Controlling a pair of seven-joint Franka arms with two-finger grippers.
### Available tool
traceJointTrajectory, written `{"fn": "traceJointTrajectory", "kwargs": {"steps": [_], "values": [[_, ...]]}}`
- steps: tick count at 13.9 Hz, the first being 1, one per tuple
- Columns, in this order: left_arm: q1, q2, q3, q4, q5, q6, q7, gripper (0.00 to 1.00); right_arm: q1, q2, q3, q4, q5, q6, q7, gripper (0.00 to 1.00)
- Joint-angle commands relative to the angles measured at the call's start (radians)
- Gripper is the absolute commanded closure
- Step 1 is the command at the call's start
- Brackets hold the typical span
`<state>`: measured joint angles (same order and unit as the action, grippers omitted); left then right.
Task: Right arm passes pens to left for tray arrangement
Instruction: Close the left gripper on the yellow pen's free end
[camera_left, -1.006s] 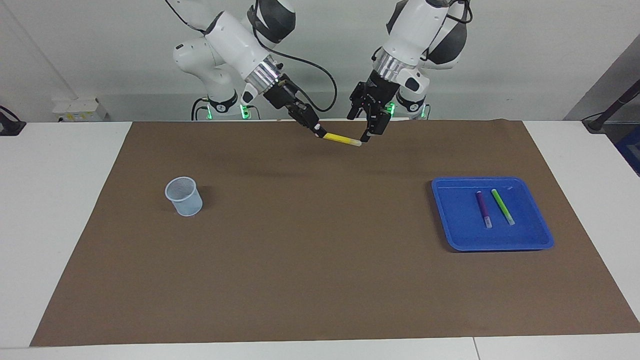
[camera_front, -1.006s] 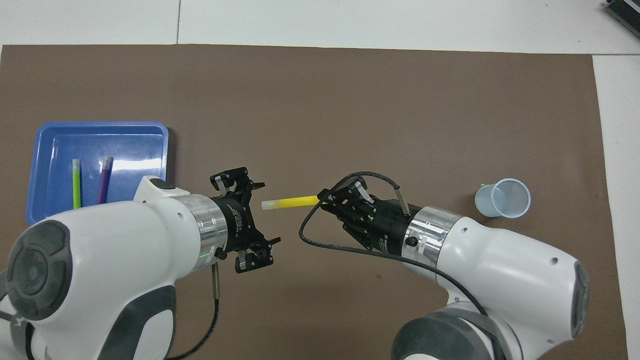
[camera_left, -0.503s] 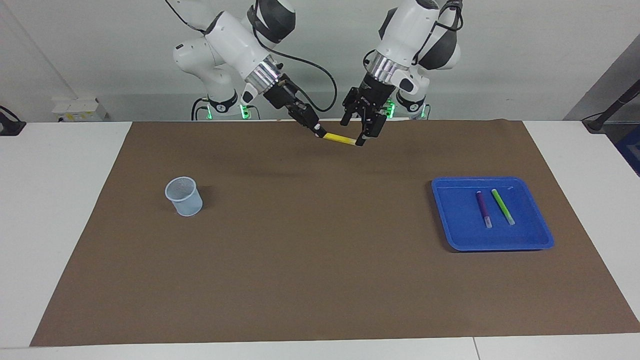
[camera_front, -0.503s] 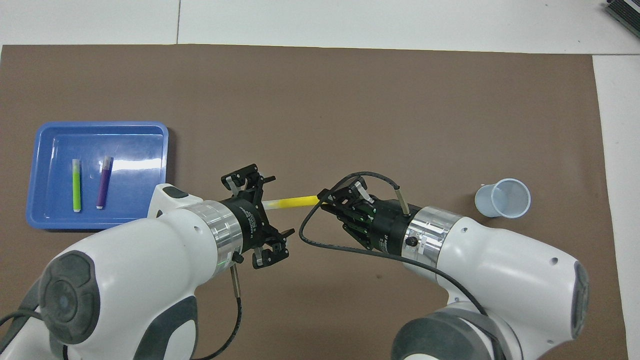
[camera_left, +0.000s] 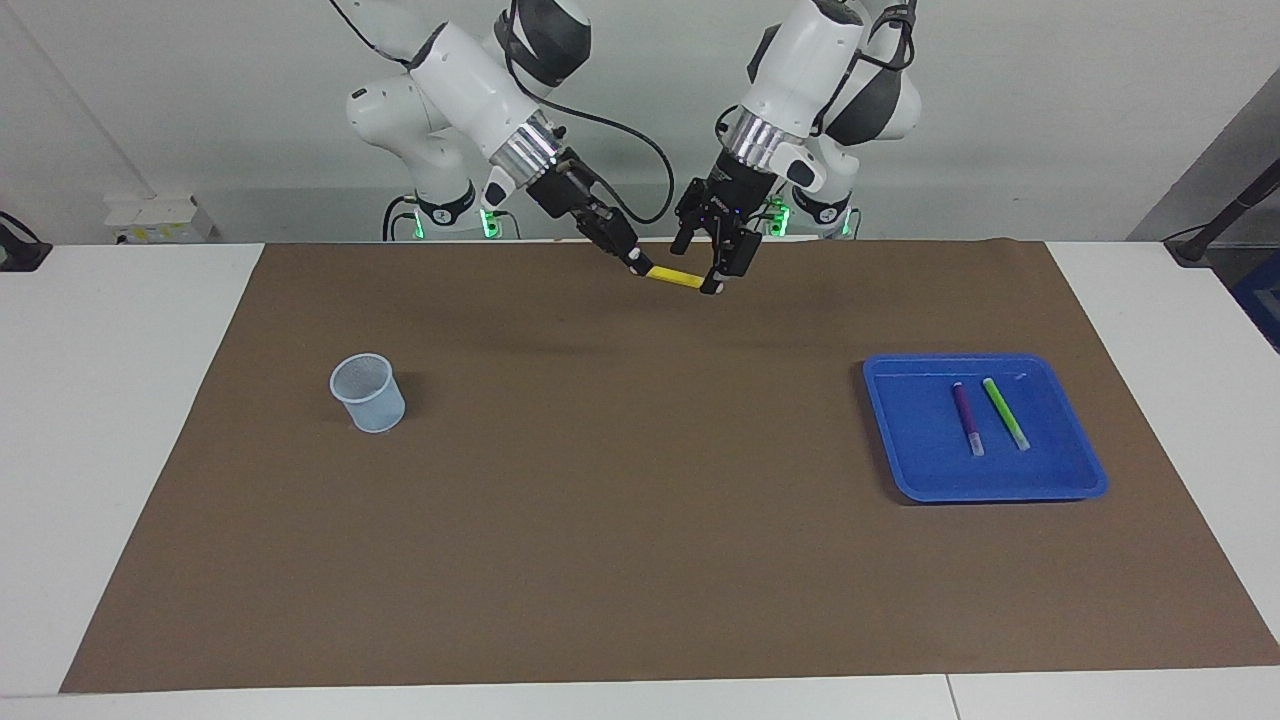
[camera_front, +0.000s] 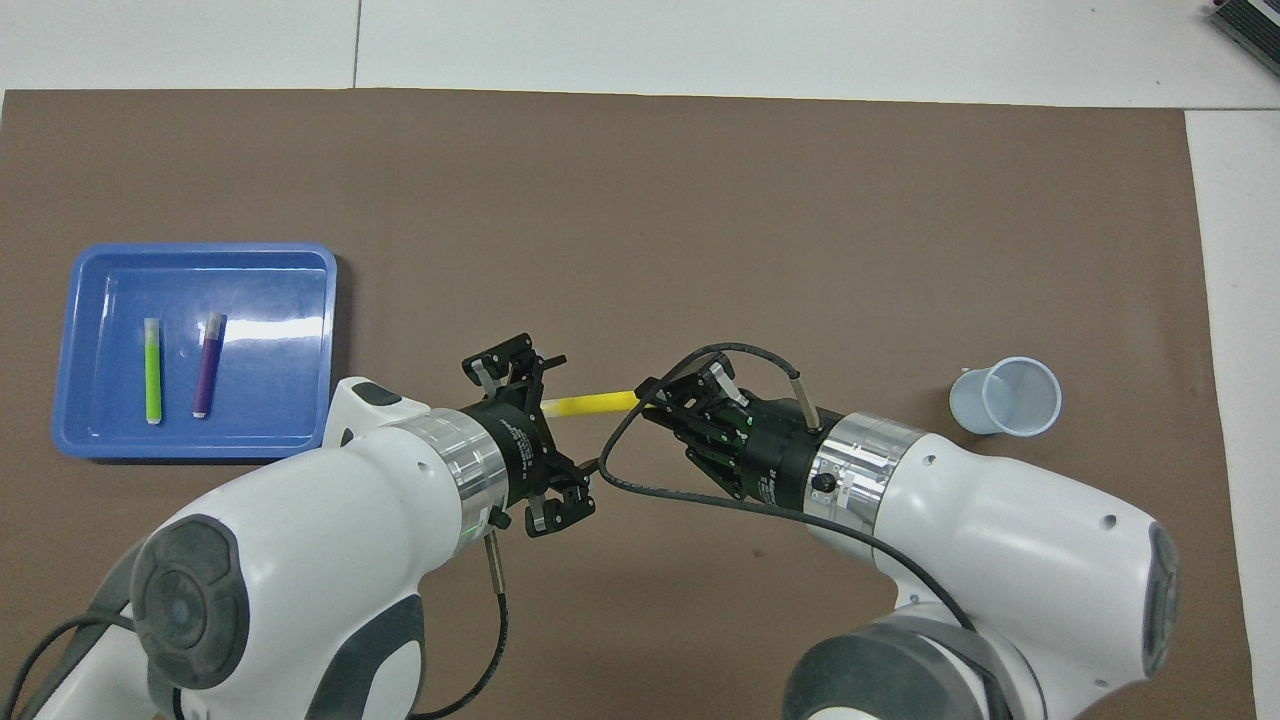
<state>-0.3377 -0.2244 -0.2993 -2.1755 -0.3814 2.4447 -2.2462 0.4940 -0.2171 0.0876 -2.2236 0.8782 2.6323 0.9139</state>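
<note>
While my right gripper (camera_left: 634, 262) pinches the yellow pen (camera_left: 673, 277) | left gripper (camera_left: 707, 268) spread wide around its pale end | light, stiff, slick: grip mid-barrel.

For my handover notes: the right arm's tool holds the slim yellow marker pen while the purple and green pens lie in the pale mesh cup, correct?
Not quite: the purple pen and green pen lie in the shallow blue plastic tray, as the facing view shows. The right tool does hold the yellow marker pen.
</note>
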Motion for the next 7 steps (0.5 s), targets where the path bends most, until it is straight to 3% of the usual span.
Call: {"fn": "traceJointTrajectory", "kwargs": {"steps": [1,3,7], "values": [[-0.026,0.016,0.009,-0.017,0.010,0.056,-0.029,0.00,-0.012,-0.030,0.004,-0.025,-0.015,-0.009,-0.013,1.00],[-0.026,0.020,0.008,-0.017,0.012,0.057,-0.032,0.03,-0.014,-0.028,0.004,-0.027,-0.015,-0.009,-0.015,1.00],[-0.026,0.020,0.006,-0.013,0.012,0.051,-0.030,0.33,-0.015,-0.028,0.004,-0.027,-0.015,-0.009,-0.015,1.00]]}}
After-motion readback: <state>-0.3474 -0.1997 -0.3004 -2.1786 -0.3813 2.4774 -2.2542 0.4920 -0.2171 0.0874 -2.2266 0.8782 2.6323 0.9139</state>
